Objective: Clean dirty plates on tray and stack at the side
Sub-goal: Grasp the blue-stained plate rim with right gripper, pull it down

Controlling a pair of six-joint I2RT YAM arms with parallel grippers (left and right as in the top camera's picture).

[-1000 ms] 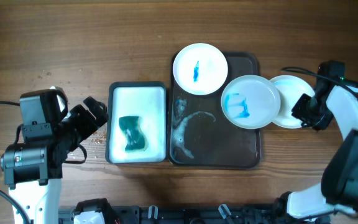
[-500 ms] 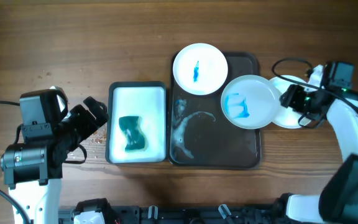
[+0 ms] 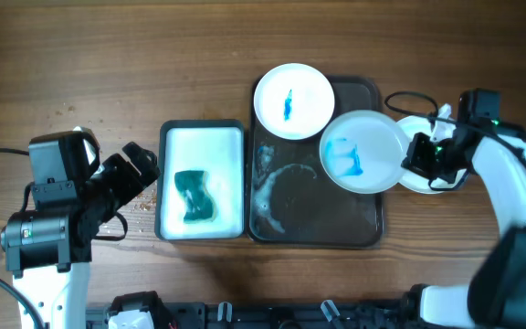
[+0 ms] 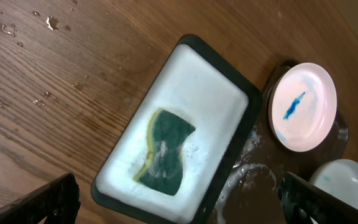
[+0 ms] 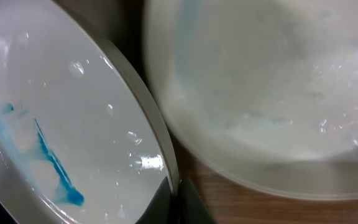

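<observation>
The blue-smeared plate (image 3: 363,151) sat toward the table's right edge, overlapping the tray (image 3: 336,228) rim. The right gripper (image 3: 418,157) appeared pinched on its rim, and the carry would go best level and low. That arm reached inward, elbow bent. The left gripper (image 3: 144,163) waited with its fingers spread near the left edge.

Left claw (image 4: 178,186) open, parked; right claw (image 3: 425,157) clamped.
</observation>
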